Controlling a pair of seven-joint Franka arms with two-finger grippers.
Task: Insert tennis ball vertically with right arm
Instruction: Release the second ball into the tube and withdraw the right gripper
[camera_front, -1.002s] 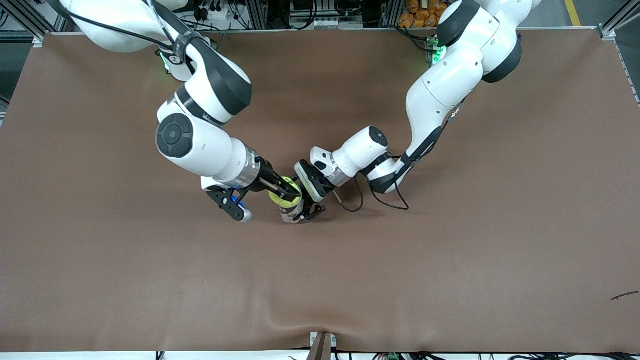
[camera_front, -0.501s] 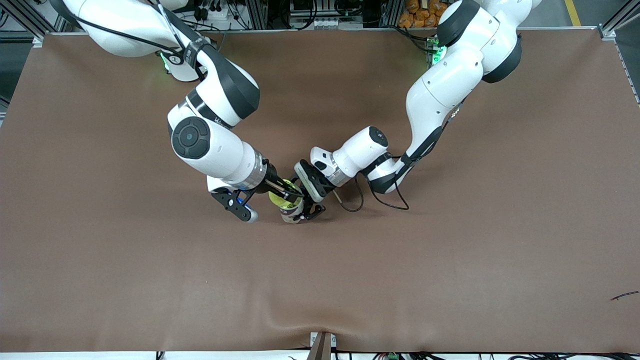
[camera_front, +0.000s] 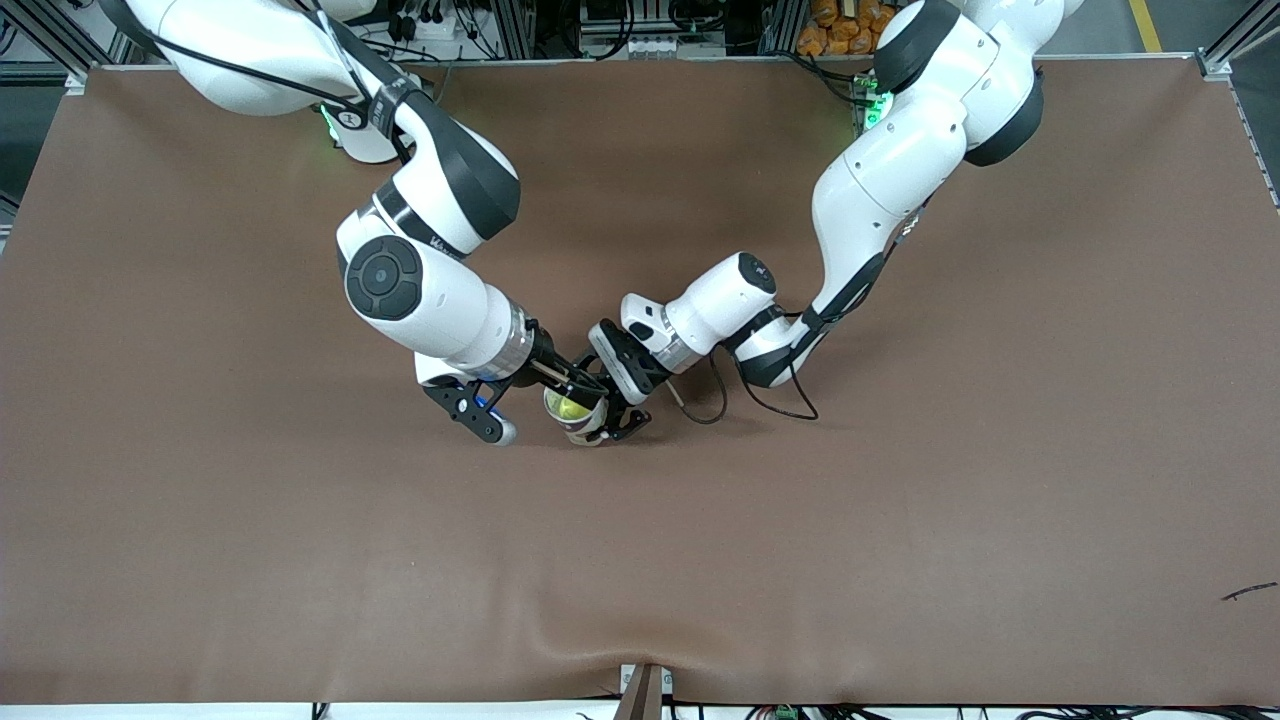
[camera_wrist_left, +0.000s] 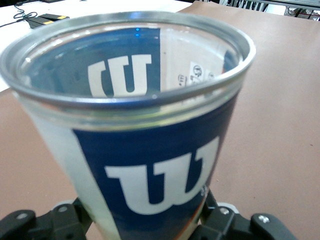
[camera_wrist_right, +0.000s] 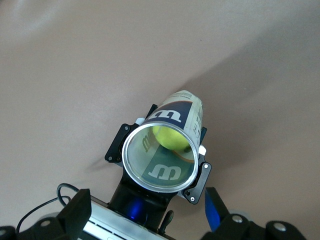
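Low in the middle of the front view, the can is held upright above the brown bench, long axis vertical, mouth up. The left end effector is clamped around its lower body from the left arm's side. The tennis ball sits down inside the can, well below the rim. Directly above the mouth hangs the right end effector, its fingers spread wide and empty, so I'd judge the drop done.
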